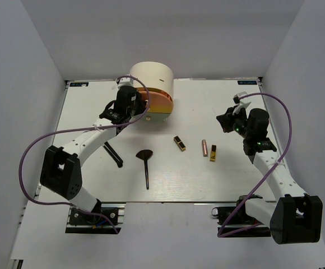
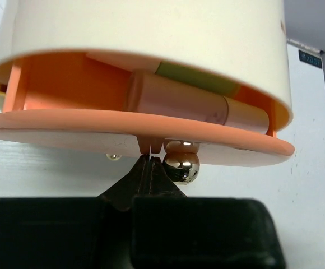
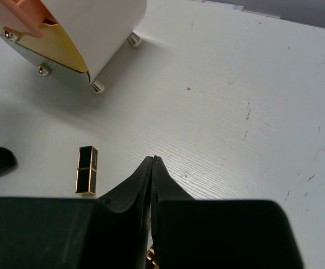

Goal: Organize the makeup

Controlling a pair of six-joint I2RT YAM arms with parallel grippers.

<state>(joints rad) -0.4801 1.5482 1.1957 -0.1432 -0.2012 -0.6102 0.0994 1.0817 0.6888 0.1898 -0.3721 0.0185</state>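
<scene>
My left gripper (image 2: 150,158) is shut, its tips against the front lip of the open orange drawer (image 2: 67,126), just left of a round metal knob (image 2: 181,166). In that drawer lie a rose-gold tube (image 2: 190,103) and a green tube (image 2: 199,78). On the table lie a black-and-gold lipstick (image 1: 179,143), a rose-gold tube (image 1: 204,147), a second lipstick (image 1: 213,152), a black fan brush (image 1: 145,162) and a thin black stick brush (image 1: 113,154). My right gripper (image 1: 227,120) hovers shut and holds nothing, right of the first lipstick (image 3: 87,170).
The round cream box (image 1: 151,78) stands at the back centre on small metal feet (image 3: 97,87), with a yellow drawer (image 3: 67,53) under the orange one. White walls close in the table on the left, right and back.
</scene>
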